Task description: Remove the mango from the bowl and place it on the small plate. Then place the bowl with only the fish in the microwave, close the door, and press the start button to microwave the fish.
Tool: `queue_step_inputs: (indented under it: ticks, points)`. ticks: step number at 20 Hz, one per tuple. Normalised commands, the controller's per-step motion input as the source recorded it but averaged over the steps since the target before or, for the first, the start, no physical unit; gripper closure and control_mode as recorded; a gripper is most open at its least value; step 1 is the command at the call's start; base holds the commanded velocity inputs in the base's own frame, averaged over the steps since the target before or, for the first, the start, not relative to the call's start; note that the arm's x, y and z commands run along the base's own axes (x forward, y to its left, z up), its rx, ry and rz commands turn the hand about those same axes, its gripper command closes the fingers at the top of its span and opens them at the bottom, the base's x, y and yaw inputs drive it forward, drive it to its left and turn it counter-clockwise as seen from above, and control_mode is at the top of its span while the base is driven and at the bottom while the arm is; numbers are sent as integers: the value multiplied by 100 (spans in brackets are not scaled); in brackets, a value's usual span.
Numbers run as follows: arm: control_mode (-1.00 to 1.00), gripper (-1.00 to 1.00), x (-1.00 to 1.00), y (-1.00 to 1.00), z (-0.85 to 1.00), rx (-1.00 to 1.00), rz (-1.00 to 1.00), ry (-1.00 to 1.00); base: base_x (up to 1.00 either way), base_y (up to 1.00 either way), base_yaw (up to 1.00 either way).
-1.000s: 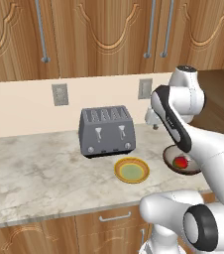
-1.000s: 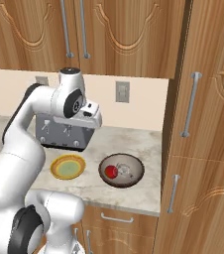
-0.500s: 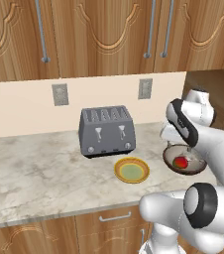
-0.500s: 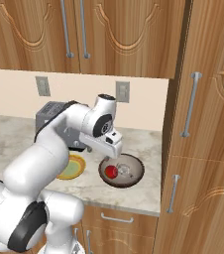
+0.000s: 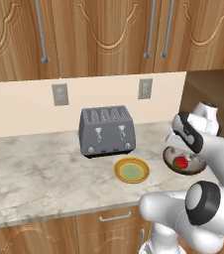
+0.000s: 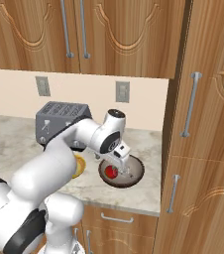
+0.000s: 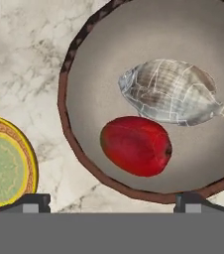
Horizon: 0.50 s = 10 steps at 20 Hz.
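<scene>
The marble counter (image 5: 34, 173) carries a silver toaster (image 5: 107, 131), and right of it the dark brown bowl (image 7: 72, 134) beside the small plate (image 5: 132, 170). Inside the bowl lie the fish (image 7: 168, 93) and the red mango (image 7: 136, 146), touching. The gripper (image 6: 121, 167) hangs over the bowl, jaws wide and empty

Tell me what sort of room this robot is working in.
A home kitchen, by the look of it: wooden cabinets hang above a marble counter, a silver toaster stands by the wall, and a bowl holds a fish and a mango.
</scene>
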Motion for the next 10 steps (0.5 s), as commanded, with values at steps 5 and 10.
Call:
queue_step_inputs:
  ticks: [5,10]
  points:
    - [-100,-100,18,-17,-51,0,-1,0,0,0,0]
    - [-100,-100,12,-13,-18,0,-3,3,0,0,0]
